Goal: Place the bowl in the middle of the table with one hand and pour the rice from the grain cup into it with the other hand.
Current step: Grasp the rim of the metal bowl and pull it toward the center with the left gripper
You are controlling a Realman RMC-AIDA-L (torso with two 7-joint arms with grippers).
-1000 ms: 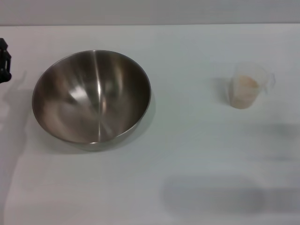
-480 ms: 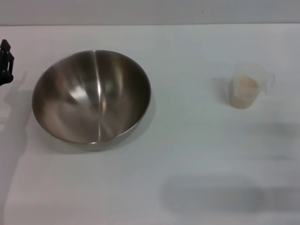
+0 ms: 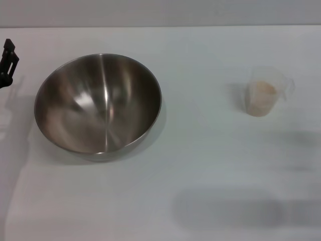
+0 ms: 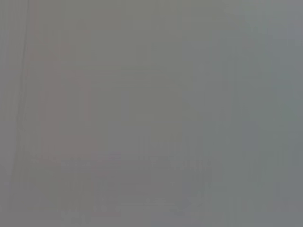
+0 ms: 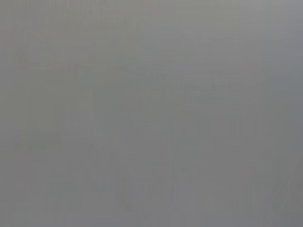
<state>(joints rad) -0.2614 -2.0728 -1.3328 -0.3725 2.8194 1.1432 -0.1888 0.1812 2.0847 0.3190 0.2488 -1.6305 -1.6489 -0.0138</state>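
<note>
The steel bowl [image 3: 98, 103] sits empty on the left part of the white table [image 3: 200, 160]. The clear grain cup [image 3: 268, 91] stands upright at the right, holding rice [image 3: 264, 90]. Only a black tip of my left gripper [image 3: 7, 63] shows at the left edge of the head view, apart from the bowl's rim. My right gripper is out of view. Both wrist views show only plain grey.
The table's far edge [image 3: 160, 26] runs along the top of the head view. Soft shadows lie on the table at the lower right and at the left edge.
The left gripper at the left edge has opened wider. The bowl and the cup have not moved.
</note>
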